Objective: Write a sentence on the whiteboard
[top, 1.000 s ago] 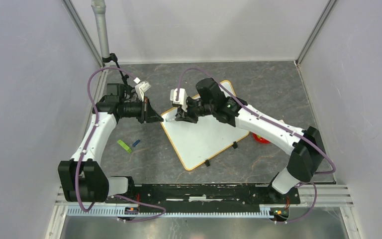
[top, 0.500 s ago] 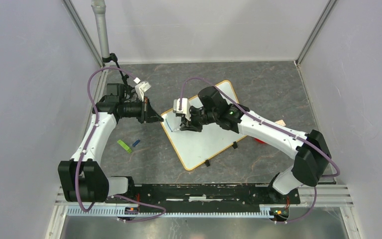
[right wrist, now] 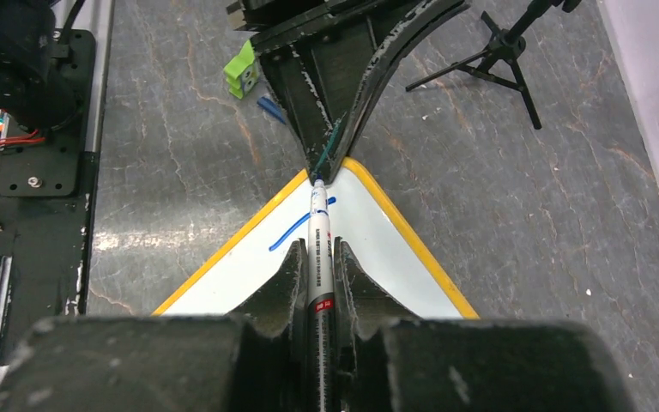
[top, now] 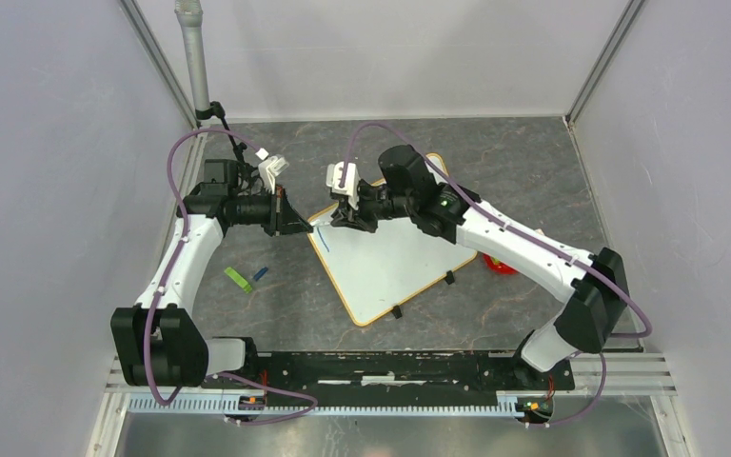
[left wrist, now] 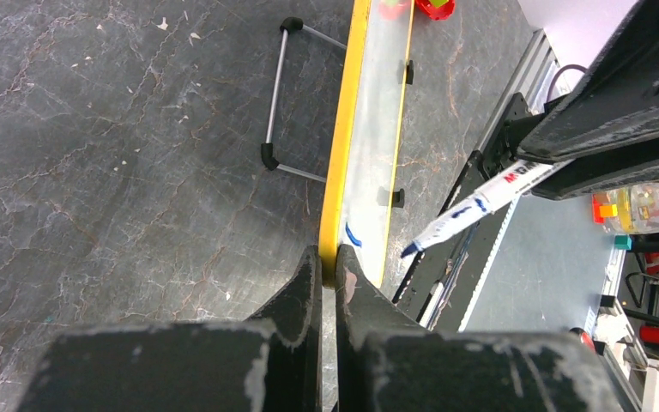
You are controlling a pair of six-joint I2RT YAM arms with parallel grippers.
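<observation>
A dark grey stone-patterned floor surface (top: 533, 162) with pale veins fills the middle of the top view. Plain pale lilac-grey panels close it in: a back wall (top: 381, 57) across the top of the frame, a left wall (top: 48, 190) and a right wall (top: 704, 190) slanting down the sides. A thin aluminium corner post (top: 607, 59) runs where the panels meet at upper right. A grey round pipe (top: 193, 57) stands in the upper left corner. Along the bottom lies a silver slotted aluminium rail (top: 642, 367), with a brushed sheet-metal strip (top: 390, 433) below it. The light is soft and even, leaving faint shadows and a dull sheen on the stone.
</observation>
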